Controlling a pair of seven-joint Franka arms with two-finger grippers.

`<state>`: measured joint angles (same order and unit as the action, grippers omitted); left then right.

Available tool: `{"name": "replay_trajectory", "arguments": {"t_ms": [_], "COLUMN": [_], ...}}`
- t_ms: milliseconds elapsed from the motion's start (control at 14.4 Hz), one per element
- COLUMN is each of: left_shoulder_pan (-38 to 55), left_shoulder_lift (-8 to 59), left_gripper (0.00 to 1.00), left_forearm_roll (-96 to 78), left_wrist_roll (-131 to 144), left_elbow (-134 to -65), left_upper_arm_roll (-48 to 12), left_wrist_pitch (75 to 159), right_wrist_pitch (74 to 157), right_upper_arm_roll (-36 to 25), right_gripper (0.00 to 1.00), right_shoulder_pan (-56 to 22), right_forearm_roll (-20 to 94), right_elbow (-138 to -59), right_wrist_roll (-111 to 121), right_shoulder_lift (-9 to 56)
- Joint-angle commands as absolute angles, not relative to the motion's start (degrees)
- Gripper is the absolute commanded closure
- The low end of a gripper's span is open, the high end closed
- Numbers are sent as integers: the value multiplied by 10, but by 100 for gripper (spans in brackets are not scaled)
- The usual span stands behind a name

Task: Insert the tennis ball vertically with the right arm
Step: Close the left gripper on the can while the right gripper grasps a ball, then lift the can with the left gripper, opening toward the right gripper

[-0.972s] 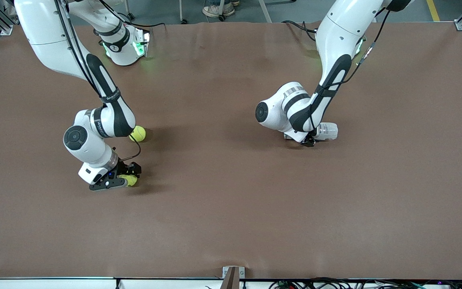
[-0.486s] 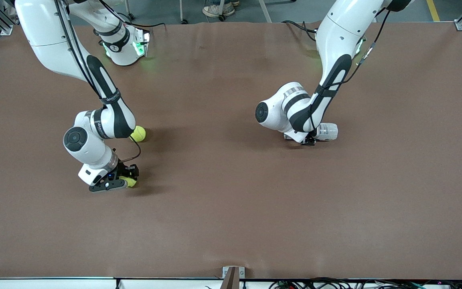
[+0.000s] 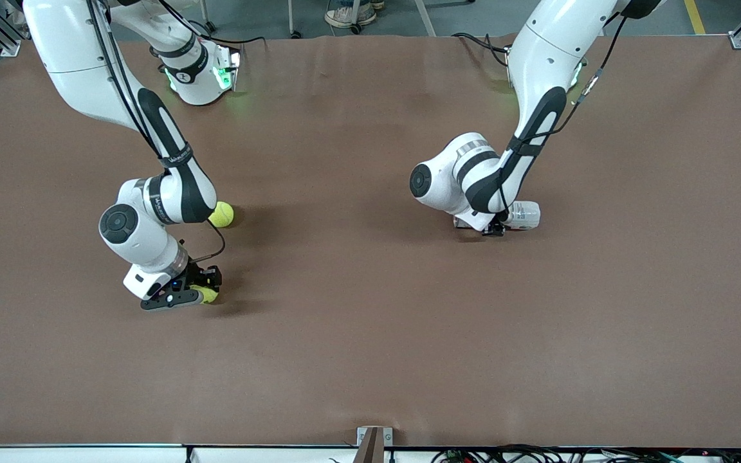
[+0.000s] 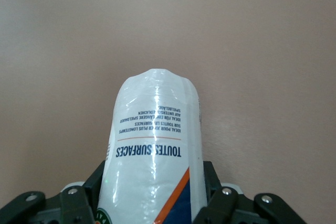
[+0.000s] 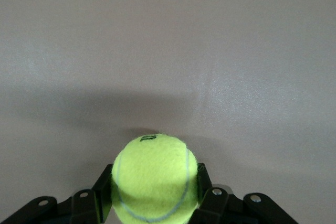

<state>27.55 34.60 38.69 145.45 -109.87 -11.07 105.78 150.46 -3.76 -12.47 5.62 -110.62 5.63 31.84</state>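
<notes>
Nearer the camera than the loose tennis ball point(image 3: 220, 214), right gripper point(image 3: 202, 294) pinches a second ball point(image 5: 155, 178); left gripper point(image 3: 496, 226) clamps the canister point(image 4: 152, 150).

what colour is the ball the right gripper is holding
Yellow-green, with a pale curved seam; the ball shows best in the right wrist view.

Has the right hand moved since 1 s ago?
Yes, slightly. The right hand, shut on a tennis ball, has shifted toward the right arm's end of the table, judged against the loose tennis ball on the table.
</notes>
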Motion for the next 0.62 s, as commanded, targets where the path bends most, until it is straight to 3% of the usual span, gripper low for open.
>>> {"name": "replay_trajectory", "arguments": {"t_ms": [0,278,417,556], "left_shoulder_pan": [255,187,119,13], "left_shoulder_lift": [344,316,299,287], "left_gripper": [26,27,27,27], "left_forearm_roll": [388,371,360,331], "left_wrist_roll": [1427,1381,1347,1290], "left_elbow": [-1085,-1085,-1081,-1069], "left_upper_arm_roll": [-120,-180,-242,-341], "left_wrist_pitch": [1076,1082,1082,1082], "right_wrist_pitch": [1460,1374,1333,1297], "right_upper_arm_roll": [-38,-40,-40,-40], "right_gripper": [73,73,73,72], "right_shoulder_pan": [-121,-121,-121,-120], "right_forearm_roll": [60,58,58,57], "right_elbow": [-1086,-1037,-1013,-990], "right_wrist_roll": [60,58,56,55], "right_shoulder_lift": [307,299,298,298]}}
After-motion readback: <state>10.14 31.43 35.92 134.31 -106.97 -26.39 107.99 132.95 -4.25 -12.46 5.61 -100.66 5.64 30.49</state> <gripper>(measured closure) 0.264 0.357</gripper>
